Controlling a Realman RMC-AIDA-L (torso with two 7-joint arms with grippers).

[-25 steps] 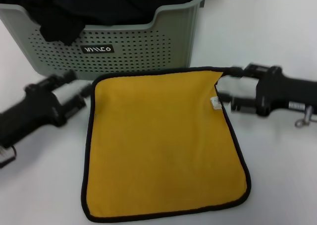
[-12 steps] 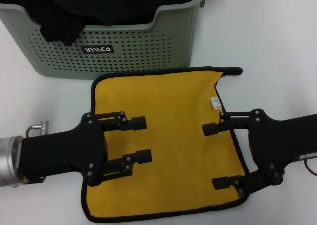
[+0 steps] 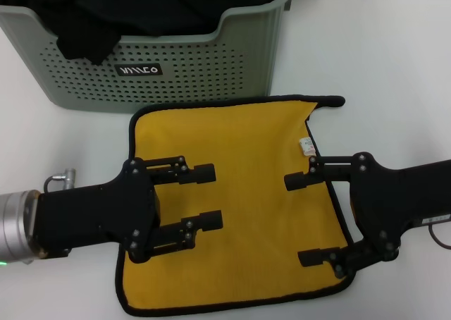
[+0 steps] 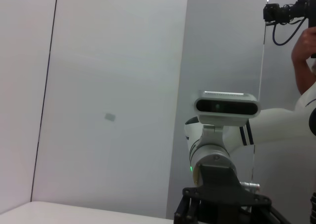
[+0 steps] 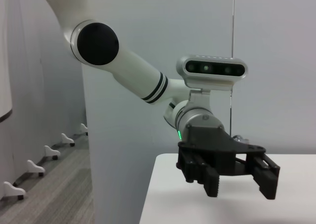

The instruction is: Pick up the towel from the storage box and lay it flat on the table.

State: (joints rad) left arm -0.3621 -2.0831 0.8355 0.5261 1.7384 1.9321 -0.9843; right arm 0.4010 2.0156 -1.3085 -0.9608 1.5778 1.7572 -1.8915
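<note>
The towel [image 3: 246, 144] lies flat on the white table [image 3: 380, 59], yellow face up, black edging all round, white tag [image 3: 307, 146] at its right edge. It sits just in front of the sage storage box [image 3: 211, 66]. My left gripper [image 3: 209, 196] is open and empty over the towel's left half, fingers pointing right. My right gripper [image 3: 299, 220] is open and empty over the towel's right half, fingers pointing left. The two face each other. The right wrist view shows the left gripper [image 5: 229, 177] open; the left wrist view shows part of the right arm's wrist [image 4: 222, 204].
Black fabric items [image 3: 141, 10] fill the storage box and hang over its left rim. The box bears a small black label [image 3: 138, 70]. Bare table stretches to the right of the box and the towel.
Both grippers left the towel's far corners and swung in over the towel, open and facing each other. The right gripper let go of the far right corner. The towel lies still.
</note>
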